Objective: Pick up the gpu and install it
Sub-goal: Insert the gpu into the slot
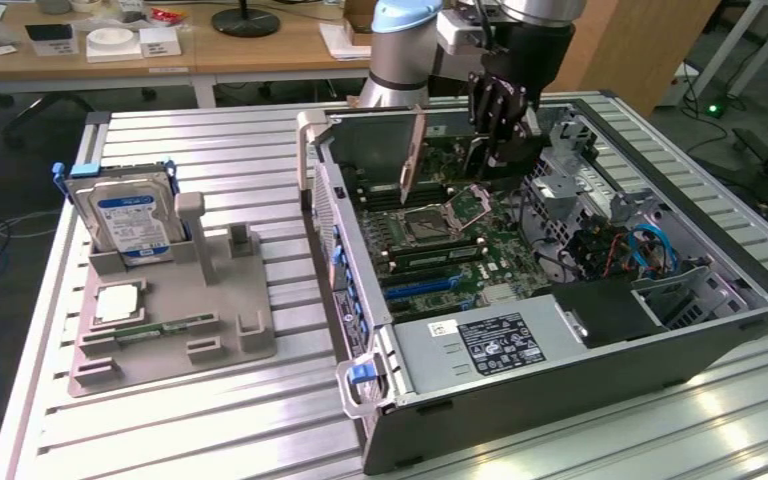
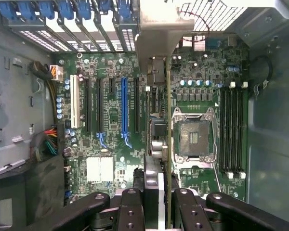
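The desk [image 1: 224, 440] runs out of frame at its near edge. The open computer case [image 1: 558, 400] lies on its side there, and its labelled power supply [image 1: 491, 345] covers whatever sits beneath it. Toward the desk's edge on the exterior view's left, a grey holder tray [image 1: 157, 350] carries a hard drive [image 1: 128, 220] standing upright, with a processor chip [image 1: 115, 303] lying flat and a memory stick [image 1: 168, 327] standing on its long edge. Their small print cannot be read.

Deeper in, over the motherboard [image 1: 438, 250], the gripper [image 1: 502, 160] hangs with its jaws pinching the gpu [image 2: 159, 38] by its upper edge. In the exterior view the card's pale end bracket [image 1: 414, 160] stands nearly upright, on the side of the case wall at the exterior view's left. The black board itself is hard to separate from the dark jaws and the parts behind it. Whether its lower edge touches a slot cannot be told.

The wrist view looks straight down the card, so it reads as a thin edge-on line between the blue expansion slot [image 2: 124, 106] and the CPU socket [image 2: 195, 137]. The card hides the strip of board directly under it. That view also lays out the memory slots [image 2: 232, 130] and the blue slot clips [image 2: 62, 9] plainly, which the exterior view gives at a slant.

Farthest back, the arm [image 1: 404, 50] is cut off by the picture's upper edge.
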Robot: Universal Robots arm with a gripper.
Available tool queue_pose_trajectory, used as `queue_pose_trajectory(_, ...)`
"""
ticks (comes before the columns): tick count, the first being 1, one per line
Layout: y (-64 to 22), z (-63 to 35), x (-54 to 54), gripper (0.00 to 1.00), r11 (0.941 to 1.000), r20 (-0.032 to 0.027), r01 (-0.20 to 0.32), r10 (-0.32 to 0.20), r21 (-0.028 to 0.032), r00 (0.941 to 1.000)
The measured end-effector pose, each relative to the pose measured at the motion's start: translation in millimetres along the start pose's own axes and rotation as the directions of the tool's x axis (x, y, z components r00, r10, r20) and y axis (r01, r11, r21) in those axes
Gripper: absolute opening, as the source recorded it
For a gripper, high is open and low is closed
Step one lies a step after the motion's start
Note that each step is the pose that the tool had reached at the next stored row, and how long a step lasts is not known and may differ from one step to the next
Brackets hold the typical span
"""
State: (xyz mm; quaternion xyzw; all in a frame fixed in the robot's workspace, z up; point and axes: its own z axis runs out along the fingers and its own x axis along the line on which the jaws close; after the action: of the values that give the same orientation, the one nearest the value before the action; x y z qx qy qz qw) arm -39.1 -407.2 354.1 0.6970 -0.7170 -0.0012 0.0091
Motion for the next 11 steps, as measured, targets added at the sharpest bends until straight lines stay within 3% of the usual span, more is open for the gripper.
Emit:
queue_pose_trajectory(3, 0.3, 0.0, 0.0, 0.28, 1.0, -0.0002, 0.0, 0.0, 0.0001, 1.0)
queue_pose_trajectory(4, 0.9, 0.3, 0.0, 0.28, 1.0, -0.0002, 0.0, 0.0, 0.003, 1.0)
queue_pose_trajectory(7, 2.3, 1.6, -0.4, 0.28, 0.9996, 0.001, -0.007, 0.007, 0.0258, 1.0)
queue_pose_trajectory(9, 6.0, 3.4, -0.3, 0.28, 0.9995, 0.0015, -0.008, 0.008, 0.0316, 1.0)
queue_pose_trajectory(11, 7.7, 6.9, -0.3, 0.28, 0.9995, 0.0013, -0.009, 0.008, 0.0316, 1.0)
